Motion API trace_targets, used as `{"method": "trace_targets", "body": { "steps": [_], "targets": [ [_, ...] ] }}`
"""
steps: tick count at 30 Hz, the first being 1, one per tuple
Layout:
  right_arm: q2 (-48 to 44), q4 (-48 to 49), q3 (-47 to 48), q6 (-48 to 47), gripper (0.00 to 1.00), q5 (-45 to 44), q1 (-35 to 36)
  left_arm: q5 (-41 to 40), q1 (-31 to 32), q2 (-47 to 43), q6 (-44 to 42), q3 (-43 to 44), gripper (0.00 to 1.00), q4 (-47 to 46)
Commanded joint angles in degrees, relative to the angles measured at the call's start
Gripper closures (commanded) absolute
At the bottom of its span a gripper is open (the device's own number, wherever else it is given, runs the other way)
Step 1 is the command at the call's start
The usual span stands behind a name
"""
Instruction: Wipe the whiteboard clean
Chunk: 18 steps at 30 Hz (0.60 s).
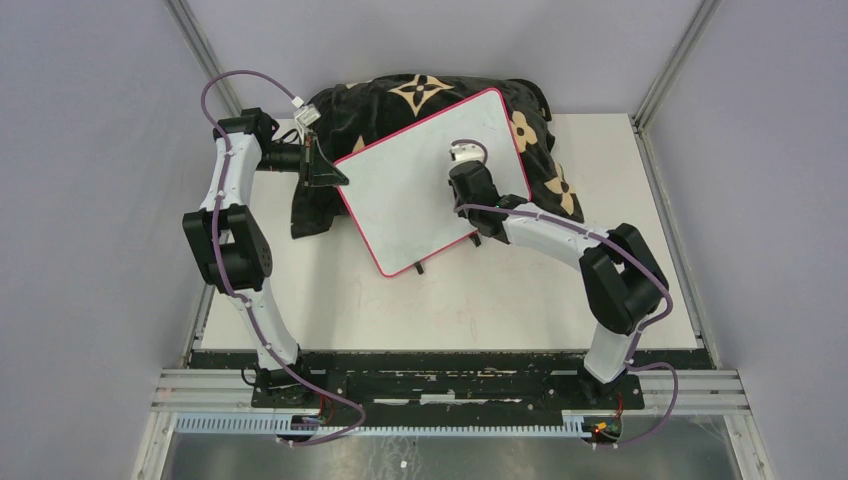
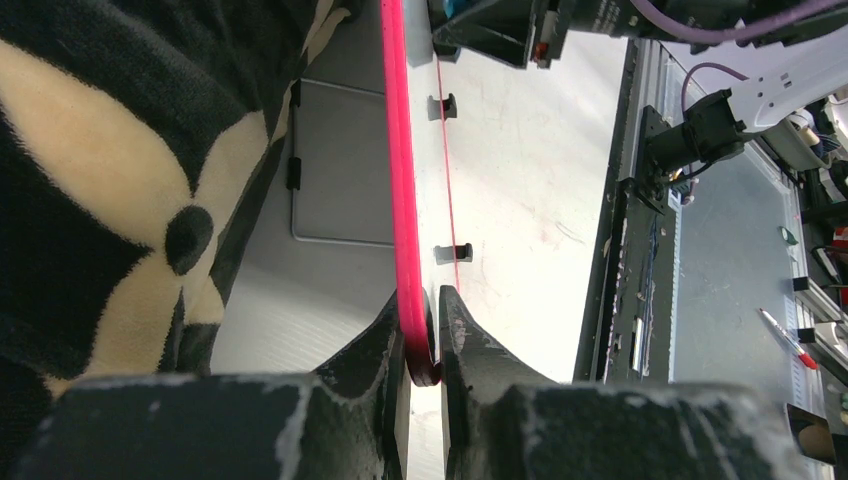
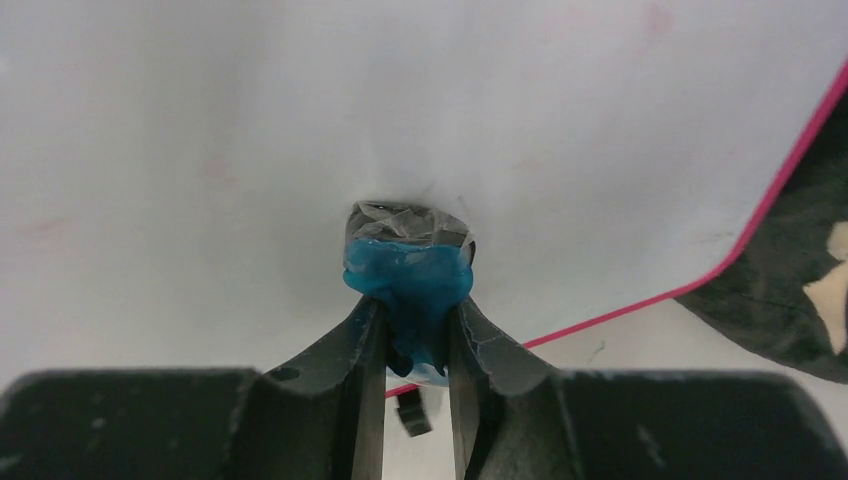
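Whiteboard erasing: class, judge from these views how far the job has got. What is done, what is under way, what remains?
Done: the whiteboard shows no readable writing from above. In hand: the left pincer clamps its pink-red frame, and the right pincer holds a blue eraser against the surface. Left: faint pink smudges show in the right wrist view.

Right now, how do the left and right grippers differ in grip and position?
The left gripper pinches the whiteboard by its pink frame; the right gripper pinches a blue eraser. The left gripper sits at the board's edge; the right gripper is over its face, eraser against it. Both are shut on something.
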<state>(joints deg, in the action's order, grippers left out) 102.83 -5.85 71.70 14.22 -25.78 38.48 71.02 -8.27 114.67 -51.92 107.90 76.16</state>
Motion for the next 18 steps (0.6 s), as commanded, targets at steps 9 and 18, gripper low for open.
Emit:
{"method": "trace_targets", "body": {
  "steps": [9,18],
  "targets": [
    [-5.53,1.96,-6.16,2.99,0.99,-0.45,-6.05,-3.16,0.19,-0.92,-2.70,2.62,0.90,-0.58],
    [-11.63,1.42,-8.35,3.69,0.99,1.52,-6.08,-1.76,0.34,-2.61,-0.34,4.25,0.51,-0.58]
  ]
}}
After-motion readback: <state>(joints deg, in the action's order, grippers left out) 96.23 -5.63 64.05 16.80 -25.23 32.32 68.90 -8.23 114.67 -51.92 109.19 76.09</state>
